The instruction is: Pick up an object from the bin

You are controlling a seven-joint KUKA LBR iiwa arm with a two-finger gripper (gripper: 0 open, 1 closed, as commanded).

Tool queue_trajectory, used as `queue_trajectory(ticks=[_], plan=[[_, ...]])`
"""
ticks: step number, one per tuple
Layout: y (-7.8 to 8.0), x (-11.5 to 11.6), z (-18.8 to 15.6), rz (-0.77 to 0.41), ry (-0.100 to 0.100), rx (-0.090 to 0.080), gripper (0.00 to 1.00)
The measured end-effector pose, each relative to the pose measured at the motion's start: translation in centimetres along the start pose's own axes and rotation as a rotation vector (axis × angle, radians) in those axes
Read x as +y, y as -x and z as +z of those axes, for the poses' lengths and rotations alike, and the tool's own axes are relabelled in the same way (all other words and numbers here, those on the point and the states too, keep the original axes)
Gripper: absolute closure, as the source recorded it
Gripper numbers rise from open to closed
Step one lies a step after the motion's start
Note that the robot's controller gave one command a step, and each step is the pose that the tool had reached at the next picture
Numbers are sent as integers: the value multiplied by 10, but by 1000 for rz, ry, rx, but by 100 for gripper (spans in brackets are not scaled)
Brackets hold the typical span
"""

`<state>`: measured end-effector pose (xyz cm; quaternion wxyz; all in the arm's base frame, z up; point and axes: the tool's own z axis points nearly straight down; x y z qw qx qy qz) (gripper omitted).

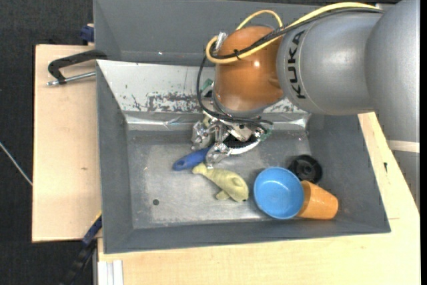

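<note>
Blue and slim, the handle of a brush shows mid-floor in the bin (pixel 133 210); the gripper (pixel 210 142) hangs low with its fingers around the brush, how far open I cannot tell, nor whether it touches; rightward lie a pale yellow toy (pixel 225 183), blue cup (pixel 277 193), orange cup (pixel 320 202).

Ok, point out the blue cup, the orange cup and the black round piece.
blue cup (pixel 277 193), camera view, on its inside.
orange cup (pixel 321 203), camera view, on its side wall.
black round piece (pixel 305 168), camera view, on its top face.
</note>
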<state>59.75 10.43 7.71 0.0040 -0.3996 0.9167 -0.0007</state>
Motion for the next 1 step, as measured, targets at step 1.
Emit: queue_trajectory(ticks=[1], plan=[[3, -1, -80, 2, 0, -2, 100]])
